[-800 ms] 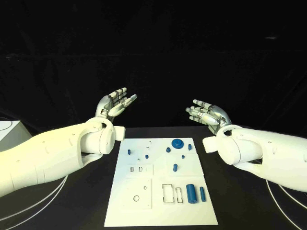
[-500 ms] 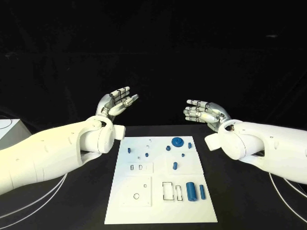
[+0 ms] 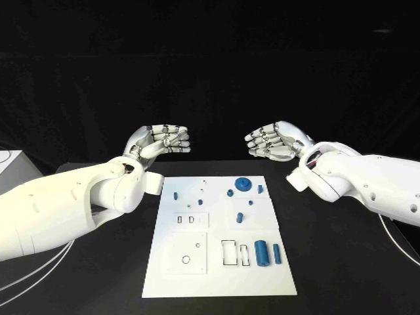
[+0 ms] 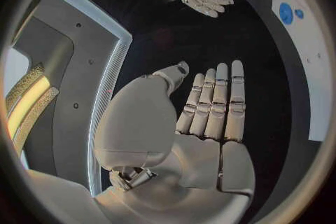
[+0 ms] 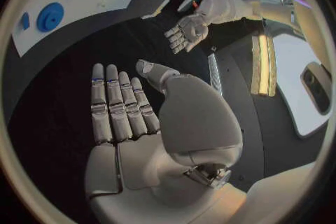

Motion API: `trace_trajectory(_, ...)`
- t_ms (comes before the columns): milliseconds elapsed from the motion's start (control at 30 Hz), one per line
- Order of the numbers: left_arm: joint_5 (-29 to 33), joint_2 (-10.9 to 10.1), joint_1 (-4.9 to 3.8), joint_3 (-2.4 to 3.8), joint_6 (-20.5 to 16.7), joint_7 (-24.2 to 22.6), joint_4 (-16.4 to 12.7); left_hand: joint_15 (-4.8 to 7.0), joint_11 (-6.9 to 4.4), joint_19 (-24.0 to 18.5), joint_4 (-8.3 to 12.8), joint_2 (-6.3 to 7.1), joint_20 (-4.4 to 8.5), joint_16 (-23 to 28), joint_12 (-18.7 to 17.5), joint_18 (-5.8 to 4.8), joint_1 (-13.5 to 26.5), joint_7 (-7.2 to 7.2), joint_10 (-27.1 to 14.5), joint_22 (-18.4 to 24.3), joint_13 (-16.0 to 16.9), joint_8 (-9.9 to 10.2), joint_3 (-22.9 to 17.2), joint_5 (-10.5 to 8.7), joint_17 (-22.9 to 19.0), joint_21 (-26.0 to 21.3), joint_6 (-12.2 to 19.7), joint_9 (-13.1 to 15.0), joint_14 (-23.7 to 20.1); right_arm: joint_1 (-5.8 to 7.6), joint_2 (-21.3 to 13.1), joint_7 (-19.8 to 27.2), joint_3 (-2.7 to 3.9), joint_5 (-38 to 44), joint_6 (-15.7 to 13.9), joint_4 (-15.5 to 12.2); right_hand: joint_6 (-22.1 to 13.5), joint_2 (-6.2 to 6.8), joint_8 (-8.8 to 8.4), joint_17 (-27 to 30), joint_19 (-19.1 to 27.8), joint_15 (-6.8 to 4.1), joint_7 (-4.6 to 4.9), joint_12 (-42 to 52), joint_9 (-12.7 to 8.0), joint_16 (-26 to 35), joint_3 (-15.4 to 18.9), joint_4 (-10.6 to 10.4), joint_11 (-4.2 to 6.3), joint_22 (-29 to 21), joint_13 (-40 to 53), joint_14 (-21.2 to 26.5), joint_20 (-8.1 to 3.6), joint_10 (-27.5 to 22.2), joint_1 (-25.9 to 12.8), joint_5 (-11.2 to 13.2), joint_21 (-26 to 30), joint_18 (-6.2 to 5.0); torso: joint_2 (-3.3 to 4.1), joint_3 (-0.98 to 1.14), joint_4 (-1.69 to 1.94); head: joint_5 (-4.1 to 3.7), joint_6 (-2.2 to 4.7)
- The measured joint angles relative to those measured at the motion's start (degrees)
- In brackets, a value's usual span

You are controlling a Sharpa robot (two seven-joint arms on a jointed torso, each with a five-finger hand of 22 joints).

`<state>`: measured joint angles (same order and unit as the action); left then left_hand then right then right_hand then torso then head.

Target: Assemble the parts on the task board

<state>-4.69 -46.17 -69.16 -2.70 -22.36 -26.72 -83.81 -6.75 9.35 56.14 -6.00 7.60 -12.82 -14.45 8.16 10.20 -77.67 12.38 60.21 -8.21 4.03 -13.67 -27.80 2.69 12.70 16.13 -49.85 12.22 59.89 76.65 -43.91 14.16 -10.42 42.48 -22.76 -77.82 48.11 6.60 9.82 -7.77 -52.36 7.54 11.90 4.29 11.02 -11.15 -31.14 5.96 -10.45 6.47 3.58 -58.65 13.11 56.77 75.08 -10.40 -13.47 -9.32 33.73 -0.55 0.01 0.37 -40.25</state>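
Above the task board (image 3: 220, 262), left hand (image 3: 161, 141) and right hand (image 3: 276, 141) hover empty, fingers extended. Blue cylinder (image 3: 261, 252) looks light, rigid, smooth; pinch it across its middle.

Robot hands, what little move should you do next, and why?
Probably lower the right hand toward the round blue part on the task board. Both it and the left hand hover empty beyond the board's far edge, touching nothing.
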Motion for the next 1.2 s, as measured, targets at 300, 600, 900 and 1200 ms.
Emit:
trace_trajectory(300,0.19,-4.68,0.01,0.00,3.30,1.62,-7.91,2.31,-1.57,3.68,2.70,1.86,2.79,-4.97,-2.14,-0.01,1.02,-1.03,5.57,-4.14,-0.11,-0.13,-3.63,0.00,6.96,7.34,-1.96,0.39,4.91,0.51,1.04,-6.87,0.02,21.06,1.48,0.12,8.37,0.72,0.80,-9.21,-8.52,-5.20,-1.15,0.00,0.51,-10.84,2.31,0.20,3.65,10.10,0.28,-15.35,-5.50,11.00,1.32,0.00,-16.51,0.00,2.57,-0.43,0.42,-0.91,0.80)
trace_trajectory(600,0.37,-7.34,-0.01,0.03,4.19,2.46,-10.97,2.86,-1.78,1.42,4.19,2.58,3.91,-13.60,-4.18,-0.03,2.67,-1.04,6.98,-10.77,0.03,0.18,-5.11,0.00,16.49,16.95,-2.37,0.60,4.40,0.44,2.98,-13.23,-0.01,35.57,3.01,0.77,11.92,4.88,0.07,-37.36,-20.48,-8.07,-3.14,-0.36,3.02,-43.18,-1.33,-3.43,6.03,37.41,0.82,-25.08,-8.33,16.14,0.01,0.00,-44.40,0.92,4.89,-0.62,1.19,-0.85,2.18)
trace_trajectory(900,0.42,-8.47,-0.02,0.23,4.57,2.82,-12.58,3.15,-1.78,-1.03,4.82,2.59,3.90,-20.60,-4.18,-0.02,3.74,-1.03,6.97,-15.49,0.03,0.74,-5.74,0.00,22.17,23.67,-2.37,0.79,3.45,-0.03,4.46,-16.93,-0.38,43.00,4.85,0.78,10.46,7.36,-0.76,-50.07,-24.81,-7.86,-2.74,-0.67,4.03,-56.21,-2.54,-4.64,5.40,49.81,0.38,-25.29,-7.67,13.33,-1.55,0.22,-53.66,2.68,6.50,-0.76,1.76,-1.21,3.28)
trace_trajectory(1200,0.42,-9.00,-0.06,0.56,4.77,3.02,-13.04,3.25,-1.68,-1.59,4.81,2.59,3.92,-21.50,-4.18,-0.02,3.73,-1.03,6.62,-16.32,0.02,0.74,-5.73,0.00,23.00,24.59,-2.37,0.79,3.16,-0.47,5.52,-19.37,-0.86,45.94,6.23,0.80,10.07,8.87,-1.04,-53.73,-25.63,-7.66,-2.75,-0.67,4.54,-59.97,-1.57,-5.91,5.16,51.96,0.38,-25.49,-7.46,12.69,-2.61,0.44,-55.19,2.69,7.28,-0.90,1.80,-1.52,2.06)
